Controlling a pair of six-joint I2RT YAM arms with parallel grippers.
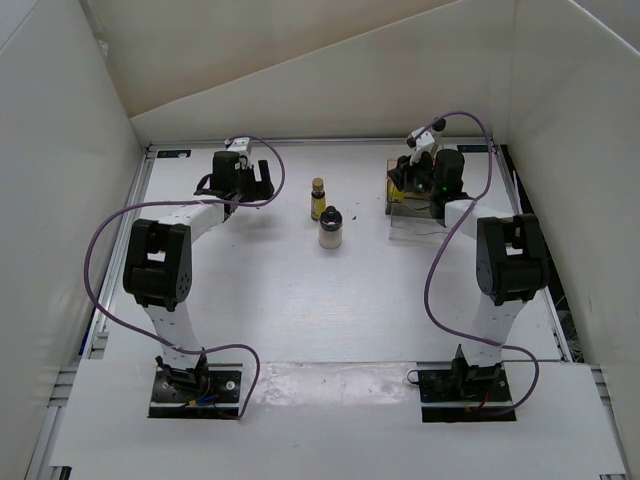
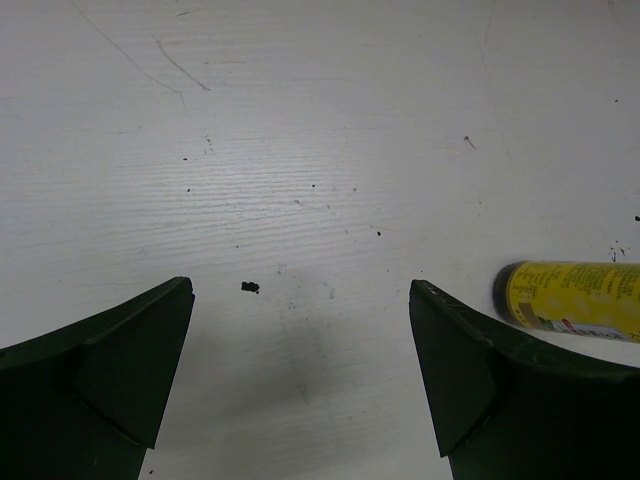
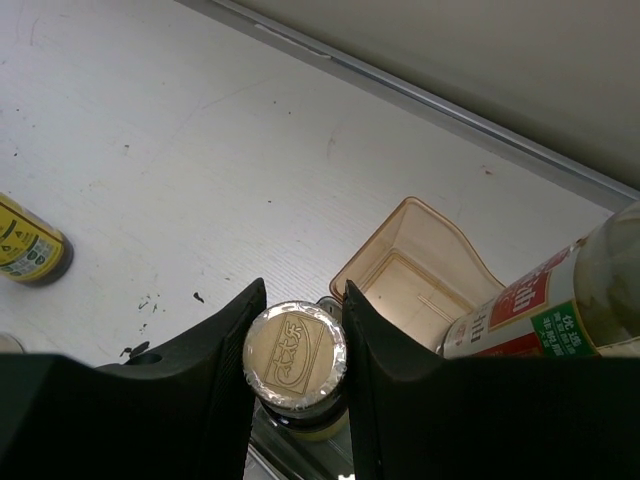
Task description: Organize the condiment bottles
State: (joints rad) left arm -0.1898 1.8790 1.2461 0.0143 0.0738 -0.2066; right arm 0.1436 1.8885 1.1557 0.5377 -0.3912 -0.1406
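My right gripper is shut on a tiny yellow bottle with a brown cap, at the near end of the clear brownish tray; I cannot tell whether the bottle rests on it. The taller clear bottle with the red label stands in the tray at the right. The other tiny yellow bottle and the squat whitish dark-capped bottle stand mid-table. My left gripper is open and empty over bare table, with that yellow bottle just right of its right finger.
The tray sits at the far right, mostly under my right gripper. My left gripper is at the far left. White walls enclose the table, with a metal rail along the back edge.
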